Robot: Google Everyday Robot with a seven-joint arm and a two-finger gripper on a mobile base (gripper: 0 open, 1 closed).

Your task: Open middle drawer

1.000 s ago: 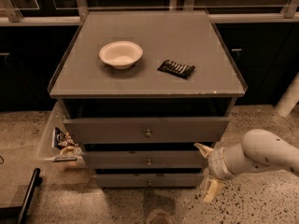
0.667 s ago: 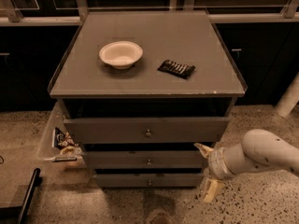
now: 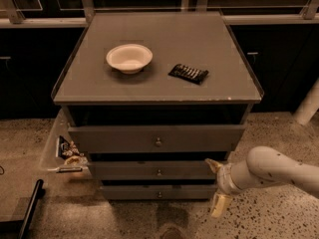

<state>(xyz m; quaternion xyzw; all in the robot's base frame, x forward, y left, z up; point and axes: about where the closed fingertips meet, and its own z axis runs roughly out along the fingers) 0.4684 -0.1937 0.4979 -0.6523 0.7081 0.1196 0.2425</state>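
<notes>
On my screen the middle drawer (image 3: 124, 171) is a low, wide grey front, second from the top in the cabinet (image 3: 159, 34), directly under the taller top drawer (image 3: 114, 138) and above the bottom drawer (image 3: 129, 192). It has one small round metal knob (image 3: 159, 173) at its centre. A dark strip of shadow runs along its upper edge, and none of its inside shows. I cannot tell whether it stands out from the frame at all. The top drawer sits forward of the cabinet top, with a black gap behind its front.

The gripper (image 3: 216, 185) is low at the front right of the cabinet, on the end of the pale arm (image 3: 274, 169) that comes in from the right edge. Its two fingers (image 3: 213, 164) are spread wide apart and hold nothing. The upper one lies at the right end of the middle drawer's front, though I cannot tell if it touches. The lower one points down toward the speckled floor (image 3: 279, 213). The gripper is well to the right of the knob.

My count is three drawers, each with one knob, so three knobs in a vertical line. On the cabinet top I see one white bowl (image 3: 129, 58) and one black packet (image 3: 188, 73) to its right, the two apart. Against the cabinet's left side is one clear bin (image 3: 52, 148) with a few small items I cannot make out.
</notes>
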